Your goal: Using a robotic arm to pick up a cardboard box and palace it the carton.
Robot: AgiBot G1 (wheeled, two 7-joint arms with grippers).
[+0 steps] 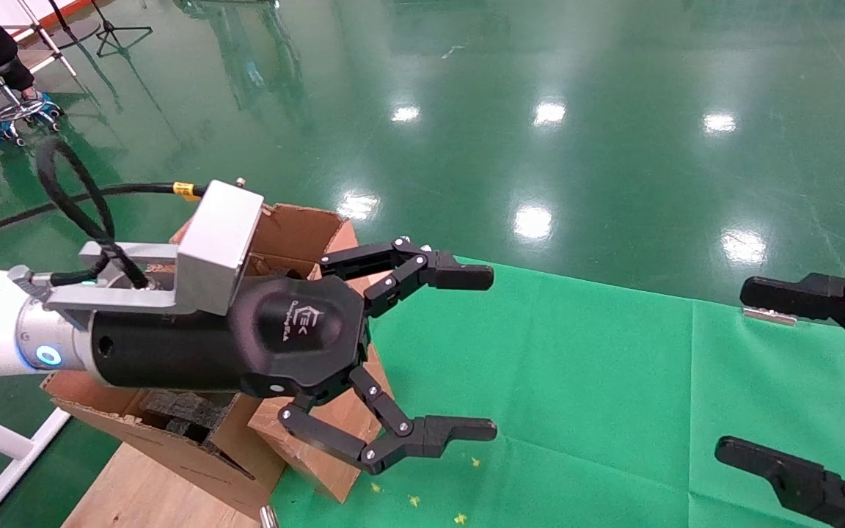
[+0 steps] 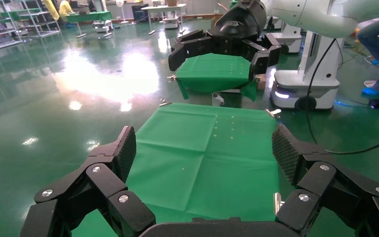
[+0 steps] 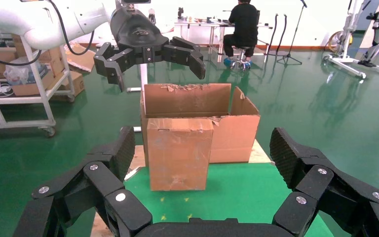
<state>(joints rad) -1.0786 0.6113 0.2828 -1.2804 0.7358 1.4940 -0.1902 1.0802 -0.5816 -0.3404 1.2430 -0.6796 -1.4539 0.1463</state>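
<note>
Your white-armed left black gripper point(image 1: 475, 352) hovers, fingers spread and empty, over the big flapped brown carton point(image 3: 200, 121) (right black gripper point(image 1: 785, 378) likewise agape).

- My left gripper point(image 1: 477, 352) hangs above the carton point(image 1: 298, 235), fingers spread wide and empty.
- My right gripper point(image 1: 760, 374) sits at three o'clock, also spread.
- Green cloth point(image 1: 613, 389) lies below; yellow specks, perhaps crumbs, near six o'clock.
</note>
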